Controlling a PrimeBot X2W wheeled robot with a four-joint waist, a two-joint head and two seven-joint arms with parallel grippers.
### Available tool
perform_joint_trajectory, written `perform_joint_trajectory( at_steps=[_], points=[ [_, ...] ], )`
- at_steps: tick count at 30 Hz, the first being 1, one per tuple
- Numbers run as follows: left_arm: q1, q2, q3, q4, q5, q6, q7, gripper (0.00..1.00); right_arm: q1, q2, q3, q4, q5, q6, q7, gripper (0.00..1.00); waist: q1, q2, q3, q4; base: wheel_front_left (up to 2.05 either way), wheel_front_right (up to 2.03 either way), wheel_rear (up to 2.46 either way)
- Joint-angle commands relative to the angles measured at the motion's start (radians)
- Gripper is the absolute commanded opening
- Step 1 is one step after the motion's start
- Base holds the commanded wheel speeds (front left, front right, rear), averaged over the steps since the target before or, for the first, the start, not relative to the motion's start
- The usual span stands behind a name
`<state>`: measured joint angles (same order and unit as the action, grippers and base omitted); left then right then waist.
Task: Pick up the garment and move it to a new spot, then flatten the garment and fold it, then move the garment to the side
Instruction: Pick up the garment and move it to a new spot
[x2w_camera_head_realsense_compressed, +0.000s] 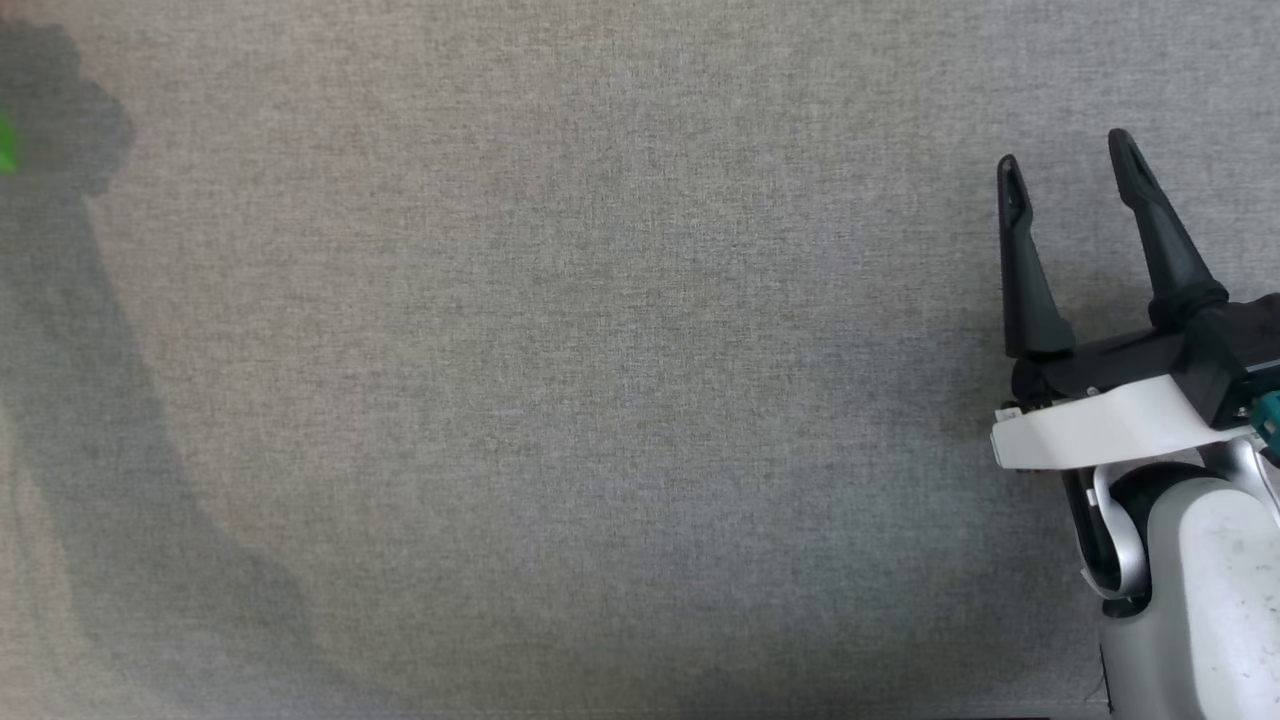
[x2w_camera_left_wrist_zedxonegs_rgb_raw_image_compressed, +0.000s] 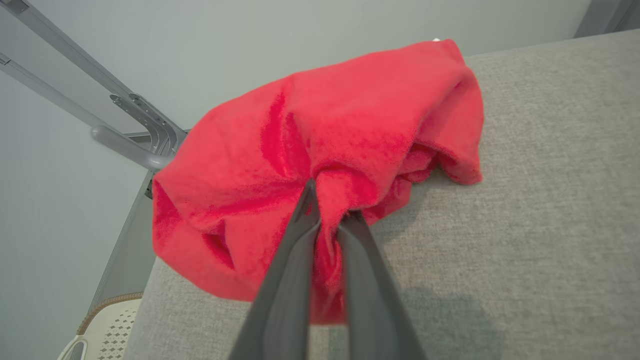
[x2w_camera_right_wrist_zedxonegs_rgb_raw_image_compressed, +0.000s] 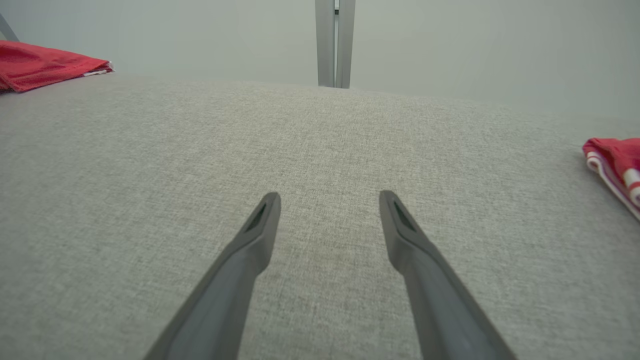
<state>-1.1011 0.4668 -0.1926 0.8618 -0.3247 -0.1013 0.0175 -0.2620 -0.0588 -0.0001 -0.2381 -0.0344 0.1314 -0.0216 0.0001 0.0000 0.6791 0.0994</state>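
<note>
**While left fingers clamp garment, right fingers hang open**

As we see it, garment is a crumpled red fleecy heap at counter edge, one fold pinched tight btwn left fingers. Right fingers spread apart, holding nothing, above grey cloth.

A table covered in grey woven cloth, flat and unwrinkled, stretches across the head view, with a broad soft shadow down its left side. In the left wrist view a red garment sits bunched up at the table's far edge near a corner, its right end resting on the cloth. The right wrist view shows a flat red cloth at the far left edge, perhaps the same piece, and a folded red-and-white striped cloth lying at the right.
</note>
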Motion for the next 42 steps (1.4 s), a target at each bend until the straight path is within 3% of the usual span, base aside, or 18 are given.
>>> perform_joint_trajectory(
  at_steps=[1,8,13,22,29,36,42],
  points=[
    [-0.024,0.017,-0.002,0.008,0.003,-0.002,-0.013,0.0,0.007,0.001,0.001,0.013,0.007,-0.002,-0.011,1.0,-0.0001,0.0,-0.039,-0.002,0.0,0.0,0.0],
    [-0.044,0.026,-0.066,-0.002,0.038,-0.018,-0.05,0.0,0.019,0.006,0.011,0.102,0.036,-0.002,-0.052,1.0,-0.0001,0.0,-0.183,-0.026,0.0,0.0,0.0],
    [-0.052,-0.009,-0.152,-0.061,0.039,-0.028,-0.042,0.0,0.049,0.007,-0.001,0.177,0.075,-0.002,-0.084,1.0,-0.0001,0.0,-0.316,-0.057,0.0,0.0,0.0],
    [0.035,-0.063,-0.398,-0.286,-0.097,-0.029,-0.001,0.0,0.133,0.008,-0.039,0.264,0.13,-0.002,-0.123,1.0,-0.0001,0.0,-0.507,-0.122,0.0,0.0,0.0],
    [0.231,-0.144,-0.522,-0.375,-0.195,-0.029,-0.022,0.0,0.19,0.008,-0.038,0.296,0.158,-0.002,-0.133,1.0,-0.0001,0.0,-0.559,-0.164,0.0,0.0,0.0],
    [0.453,-0.241,-0.588,-0.294,-0.227,-0.007,-0.104,0.0,0.2,0.008,-0.011,0.31,0.181,-0.002,-0.143,1.0,-0.0001,0.0,-0.554,-0.206,0.0,0.0,0.0],
    [0.553,-0.301,-0.621,-0.219,-0.234,0.007,-0.182,0.0,0.188,0.008,-0.002,0.321,0.183,-0.002,-0.151,1.0,-0.0001,0.0,-0.536,-0.214,0.0,0.0,0.0]
  ],
)
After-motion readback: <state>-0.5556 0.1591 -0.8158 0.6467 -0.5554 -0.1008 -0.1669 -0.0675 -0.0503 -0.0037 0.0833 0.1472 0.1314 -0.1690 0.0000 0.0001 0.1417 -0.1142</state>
